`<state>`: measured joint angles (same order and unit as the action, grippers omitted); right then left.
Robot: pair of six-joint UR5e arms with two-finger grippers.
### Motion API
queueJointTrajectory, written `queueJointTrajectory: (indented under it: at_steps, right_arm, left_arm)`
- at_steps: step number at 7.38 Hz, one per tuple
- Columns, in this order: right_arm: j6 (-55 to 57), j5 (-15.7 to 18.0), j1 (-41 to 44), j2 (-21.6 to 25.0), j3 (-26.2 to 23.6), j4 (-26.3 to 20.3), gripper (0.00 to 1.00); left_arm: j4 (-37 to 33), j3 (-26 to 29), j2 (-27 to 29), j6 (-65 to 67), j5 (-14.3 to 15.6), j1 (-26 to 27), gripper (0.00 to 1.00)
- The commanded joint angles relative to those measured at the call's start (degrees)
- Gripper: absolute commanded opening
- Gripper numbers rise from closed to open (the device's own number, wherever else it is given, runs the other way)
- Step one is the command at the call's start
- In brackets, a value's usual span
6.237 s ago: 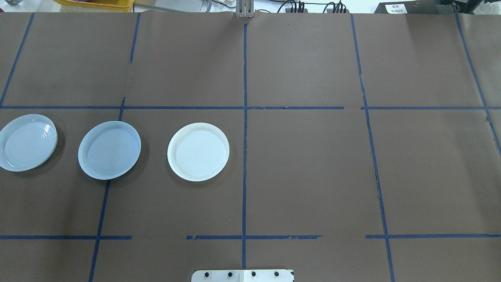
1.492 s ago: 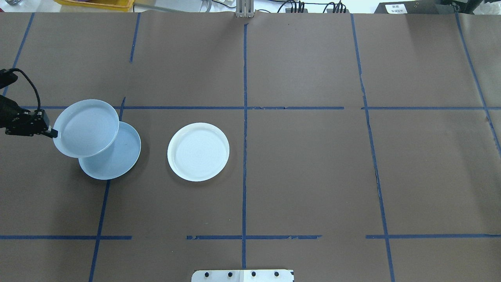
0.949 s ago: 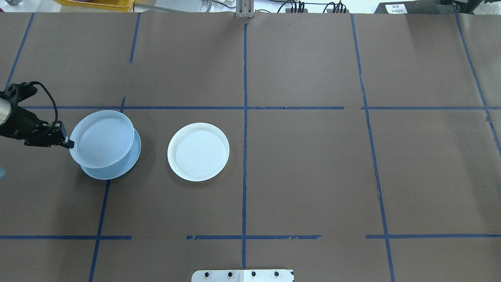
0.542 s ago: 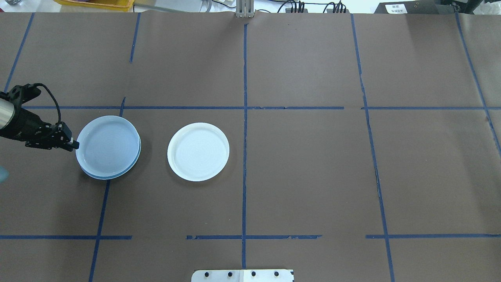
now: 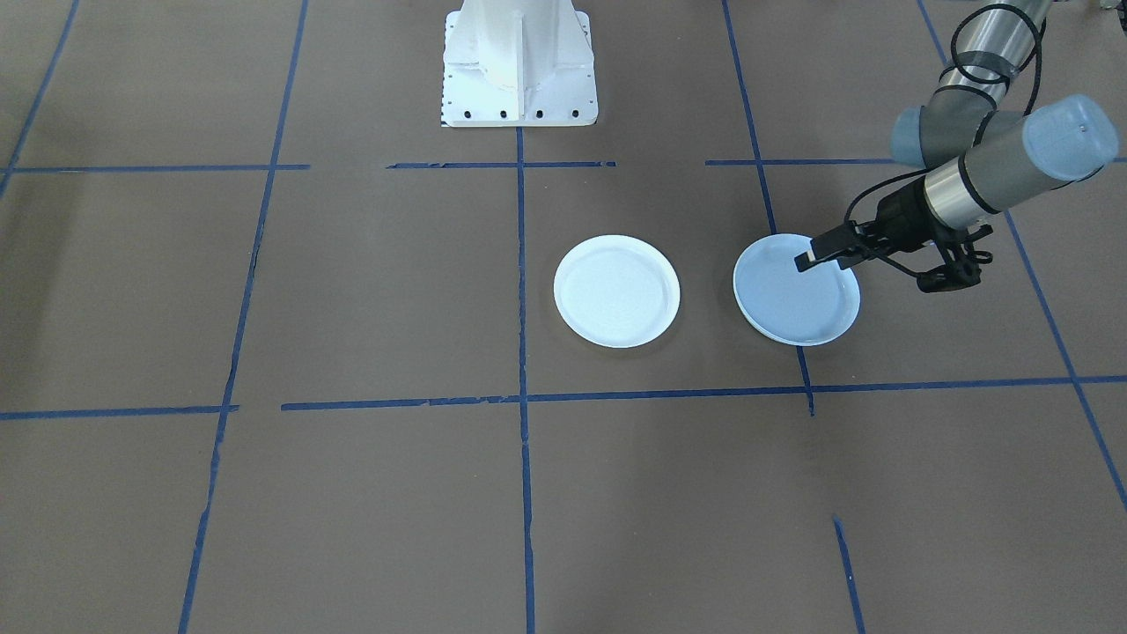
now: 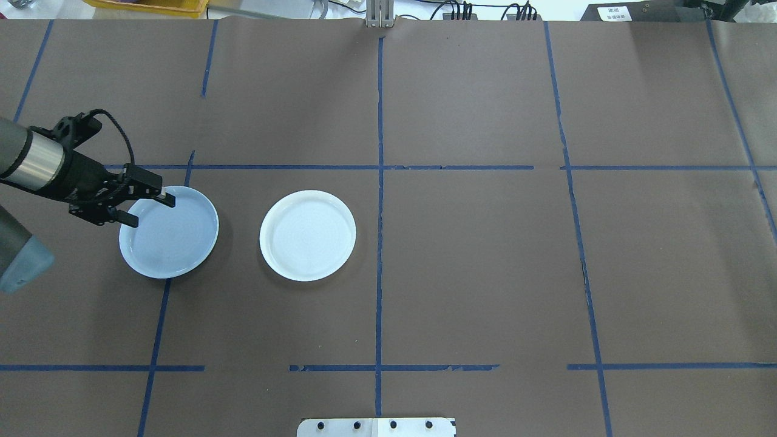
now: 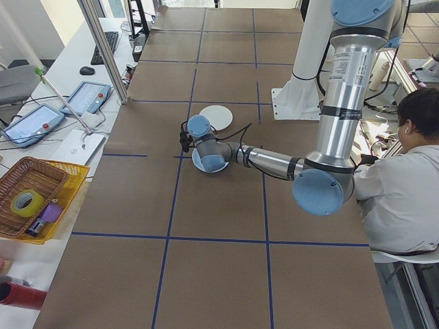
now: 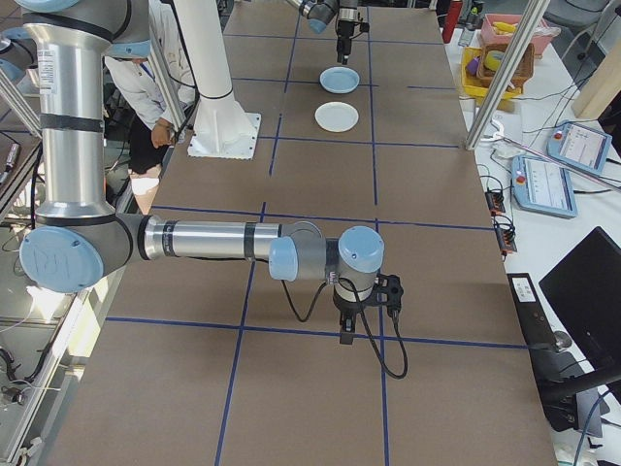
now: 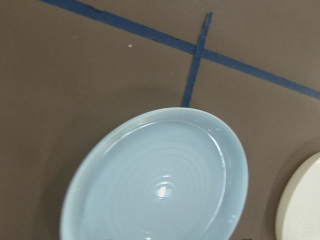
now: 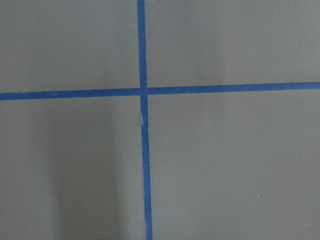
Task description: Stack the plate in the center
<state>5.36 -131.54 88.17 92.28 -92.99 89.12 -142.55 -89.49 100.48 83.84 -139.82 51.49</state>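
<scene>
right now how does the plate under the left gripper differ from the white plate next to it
The ringed pale blue plate is blue-grey; the white plate is bright white with a cream rim. The blue plate sits stacked on another plate, while the white plate lies alone on the table. The open left gripper hangs over the blue plate's edge; nothing is near the white plate. Both are round, shallow and upright.

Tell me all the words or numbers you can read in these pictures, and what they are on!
None can be read.
White label on the black box at the table's far edge, overhead view: print too small and blurred.
Tablet screens on the side bench: too small to read.
The plates and the brown table cover show no writing, only blue tape lines.
</scene>
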Motion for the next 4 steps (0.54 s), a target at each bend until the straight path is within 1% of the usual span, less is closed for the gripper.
queueJointTrajectory:
  at_steps: [1,2,3,4]
  right_arm:
    - [0.0,0.1,0.0,0.0,0.0,0.0,1.00]
    - [0.0,0.1,0.0,0.0,0.0,0.0,1.00]
    - [0.0,0.0,0.0,0.0,0.0,0.0,1.00]
    - [0.0,0.0,0.0,0.0,0.0,0.0,1.00]
  left_arm:
    - [0.2,1.1,5.9,8.2,11.8,-6.3,1.00]
    - [0.2,1.2,7.3,11.0,15.4,-8.4,1.00]
    - [0.2,2.9,9.8,12.3,18.7,-9.8,1.00]
    - [0.1,5.4,11.7,12.7,22.9,-11.9,1.00]
